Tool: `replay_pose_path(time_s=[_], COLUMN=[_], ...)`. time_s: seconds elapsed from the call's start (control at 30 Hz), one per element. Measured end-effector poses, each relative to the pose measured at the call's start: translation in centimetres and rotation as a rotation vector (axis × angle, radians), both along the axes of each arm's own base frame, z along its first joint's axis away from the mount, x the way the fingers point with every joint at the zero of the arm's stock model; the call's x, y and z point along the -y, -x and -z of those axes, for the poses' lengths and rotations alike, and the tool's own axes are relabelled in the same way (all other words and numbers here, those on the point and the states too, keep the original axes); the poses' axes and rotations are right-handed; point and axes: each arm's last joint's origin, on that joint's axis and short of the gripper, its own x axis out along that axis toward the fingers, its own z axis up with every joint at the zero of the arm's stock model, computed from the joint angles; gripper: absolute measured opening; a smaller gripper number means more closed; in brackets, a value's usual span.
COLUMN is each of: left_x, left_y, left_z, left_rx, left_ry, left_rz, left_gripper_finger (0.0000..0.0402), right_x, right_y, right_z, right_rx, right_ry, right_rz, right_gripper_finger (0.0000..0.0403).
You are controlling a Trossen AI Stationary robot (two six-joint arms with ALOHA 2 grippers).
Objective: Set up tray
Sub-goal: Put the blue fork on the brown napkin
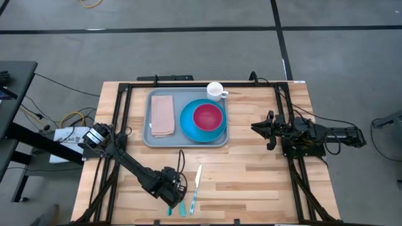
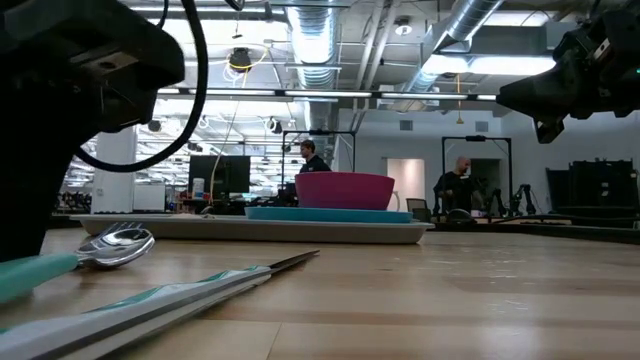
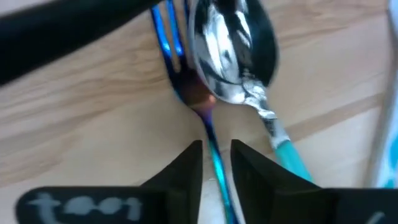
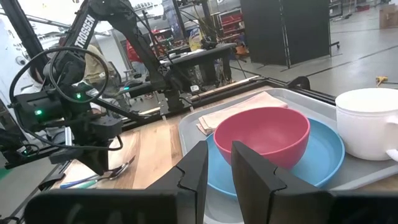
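1. The left gripper point(image 3: 216, 163) is down at the desk's front edge, left of centre, its fingers narrowed to a slim gap astride the handle of the blue fork point(image 3: 186, 93). Whether the pads already bite the handle cannot be told.
2. Just beside the fork lies the spoon point(image 3: 239, 56), its bowl partly over the fork's neck. The teal-handled knife point(image 1: 195, 182) lies a little to the right.
3. To do this step well, I judge the fingers should pinch only the fork handle, then lift straight up so the overlapping spoon is not dragged.
4. The tray point(image 1: 148, 137) sits at the desk's back centre, carrying the tan napkin point(image 1: 162, 115), the blue plate point(image 1: 190, 130) and the pink bowl point(image 1: 208, 116). The white cup point(image 1: 215, 90) stands at the tray's back right corner.
5. The right gripper point(image 4: 216, 167) waits above the desk's right side, fingers close together with a small gap, holding nothing.
6. Hard to make out: the fork's tines, cut off by a dark arm part, and the handle ends under the left gripper from above.
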Motion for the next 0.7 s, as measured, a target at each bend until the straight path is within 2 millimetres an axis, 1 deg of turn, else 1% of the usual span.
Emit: replay_pose_path(time_s=[0.13, 0.37, 0.7], left_x=[0.13, 0.09, -0.23], left_y=[-0.40, -0.32, -0.15], left_z=[0.02, 0.08, 0.08], left_rx=[0.048, 0.041, 0.014], left_ry=[0.018, 0.016, 0.001], left_rz=[-0.008, -0.009, -0.028], left_gripper_finger=[0.0041, 0.0007, 0.0001], right_x=[0.00, 0.00, 0.00], right_y=[0.00, 0.00, 0.00], right_z=[0.00, -0.01, -0.01], right_rx=[0.000, 0.001, 0.001], right_ry=[0.000, 0.000, 0.000], right_rz=[0.000, 0.000, 0.000], right_gripper_finger=[0.0064, 0.0064, 0.0064])
